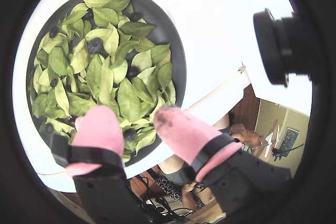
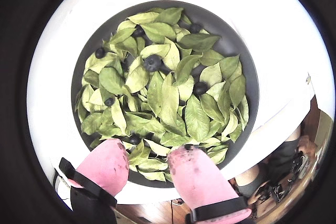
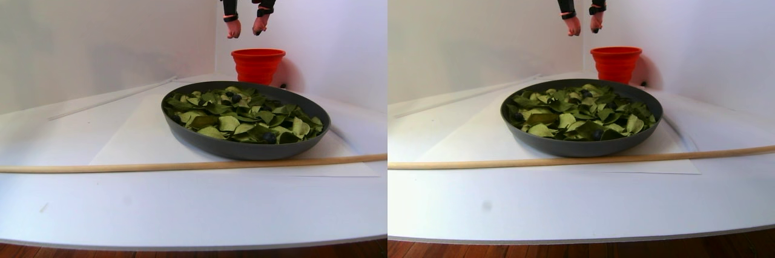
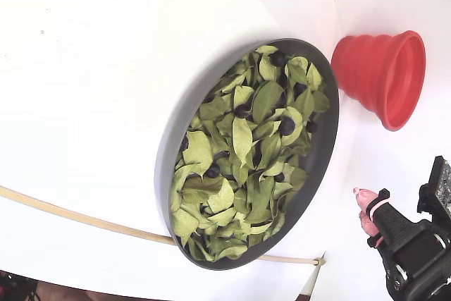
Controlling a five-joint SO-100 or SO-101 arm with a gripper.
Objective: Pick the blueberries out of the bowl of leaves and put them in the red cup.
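The fingers (image 2: 149, 169) are hanging high above the counter (image 3: 181, 209), spread apart with nothing between the pink pads (image 1: 97, 127). In both wrist views they are sitting over the near rim of the bowl (image 2: 247, 66), which is standing near the middle of the counter on a white sheet (image 3: 139, 131), filled with the leaves (image 2: 168, 98). The red cup (image 3: 258, 64) is standing just behind the bowl toward the counter's back edge, apparently a little apart from it.

The blueberries (image 2: 153, 62) are lying scattered among the leaves. The largest exposed one is sitting up-centre in the bowl, another is lying right of centre, and a few smaller ones are showing near the left and far rims.

The step in hand looks like choosing a berry and descending. It would go best by targeting the fully exposed central berry, coming straight down with the pads straddling it, and closing gently so that it is neither squashed nor rolled under a leaf. Pinching a leaf along with it is the likely fault.

Several berries are only half visible under leaves, so their number is uncertain, and more may be buried. The cup's inside is showing in the top view, and both wrist views are cutting it off at the top edge. A wooden rod (image 3: 181, 165) is lying across the counter's front.
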